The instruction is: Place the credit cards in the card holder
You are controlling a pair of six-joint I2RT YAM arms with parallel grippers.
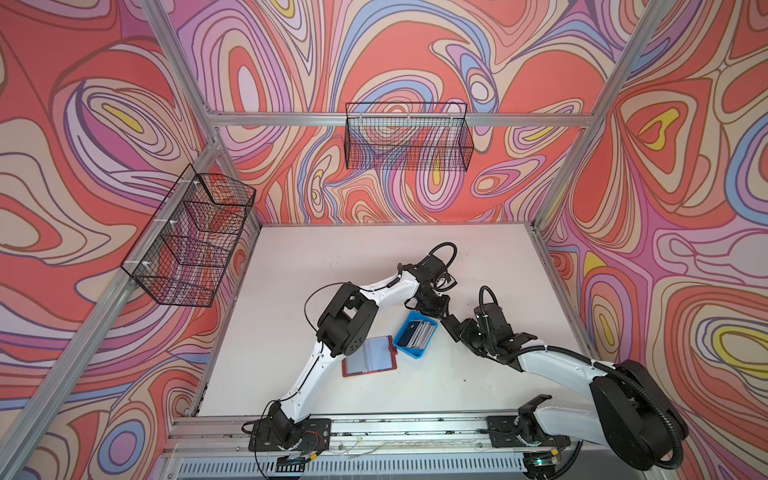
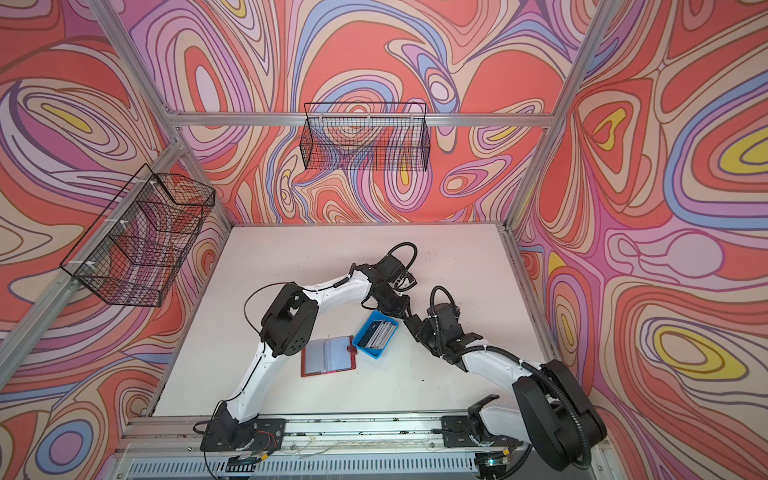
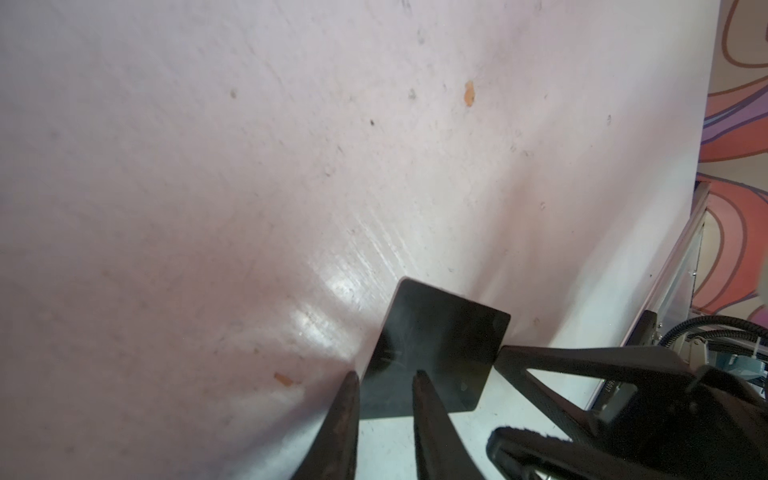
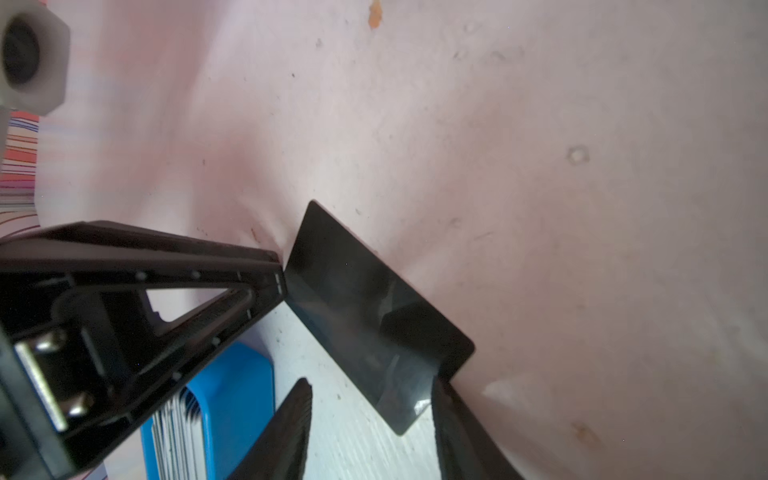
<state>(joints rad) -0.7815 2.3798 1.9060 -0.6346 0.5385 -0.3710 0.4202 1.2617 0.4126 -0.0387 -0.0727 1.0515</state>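
Observation:
One black credit card [image 3: 449,340] lies low over the white table [image 1: 332,270], right of the blue tray; I cannot tell whether it is flat or tipped up. In both top views the grippers partly hide it. My left gripper [image 3: 384,374] reaches across the tray, jaws narrowly apart, tips over the card's edge, table showing between them. My right gripper [image 4: 372,384] stands open, and one of its fingers [image 4: 446,399] is against the corner of the card [image 4: 361,299]. More credit cards [image 1: 417,332] stand in the tray. The red-brown card holder [image 1: 369,356] lies open left of the tray, its grey sleeves upward.
The blue tray [image 1: 409,353] sits between the card holder and the two grippers [image 1: 446,316]. Black wire baskets hang on the back wall [image 1: 409,137] and the left wall [image 1: 187,241]. An aluminium rail [image 1: 395,428] with both arm bases runs along the table's front edge.

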